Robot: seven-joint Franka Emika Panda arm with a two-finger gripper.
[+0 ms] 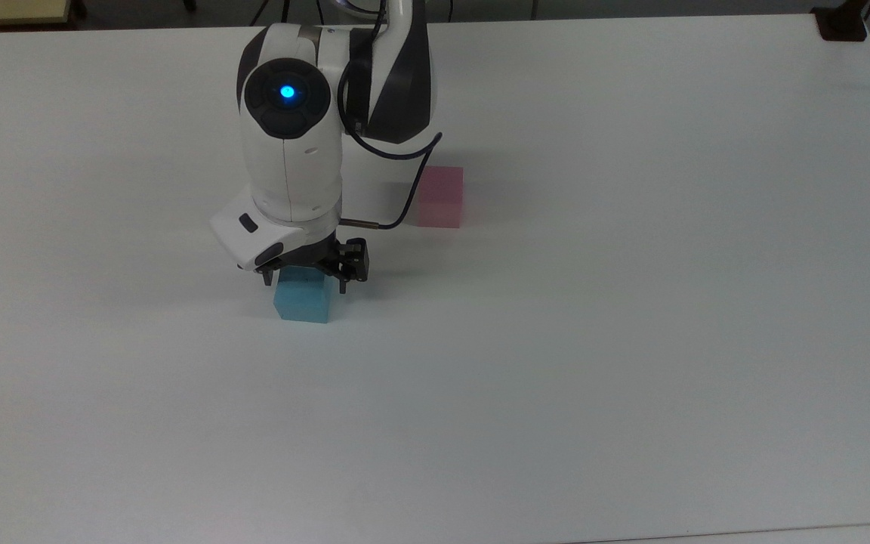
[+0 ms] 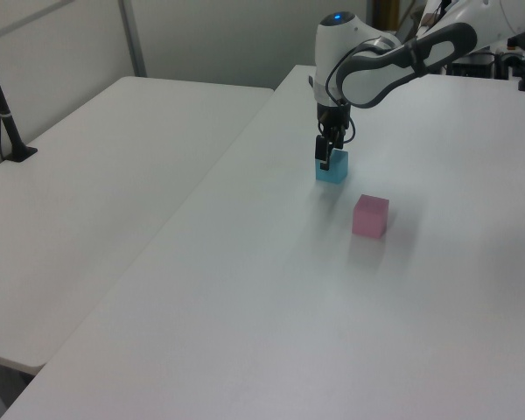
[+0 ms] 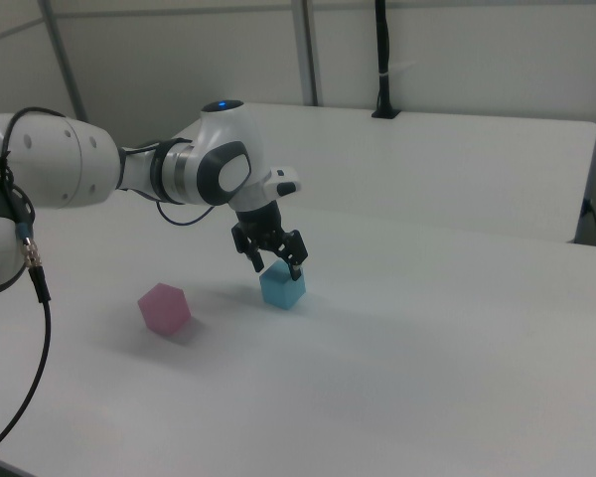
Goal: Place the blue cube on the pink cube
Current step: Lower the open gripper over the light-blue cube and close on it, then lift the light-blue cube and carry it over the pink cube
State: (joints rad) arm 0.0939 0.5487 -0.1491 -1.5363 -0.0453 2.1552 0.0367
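Note:
The blue cube (image 1: 303, 301) (image 2: 333, 170) (image 3: 282, 288) rests on the white table (image 1: 556, 363), to the top view's left of centre. My gripper (image 1: 305, 284) (image 2: 325, 161) (image 3: 277, 266) hangs open right above it, one fingertip (image 1: 267, 281) at each side of its top edge, not closed on it. The arm's white wrist hides the cube's far part in the top view. The pink cube (image 1: 440, 197) (image 2: 370, 216) (image 3: 165, 307) stands alone on the table, up and to the right of the blue one in the top view, roughly two cube widths away.
A black cable (image 1: 397, 211) loops from the arm beside the pink cube. A black post clamp (image 1: 841, 24) sits at the table's far right corner in the top view. In the left view a second white table (image 2: 114, 175) adjoins on the left, with a black post (image 2: 4, 114).

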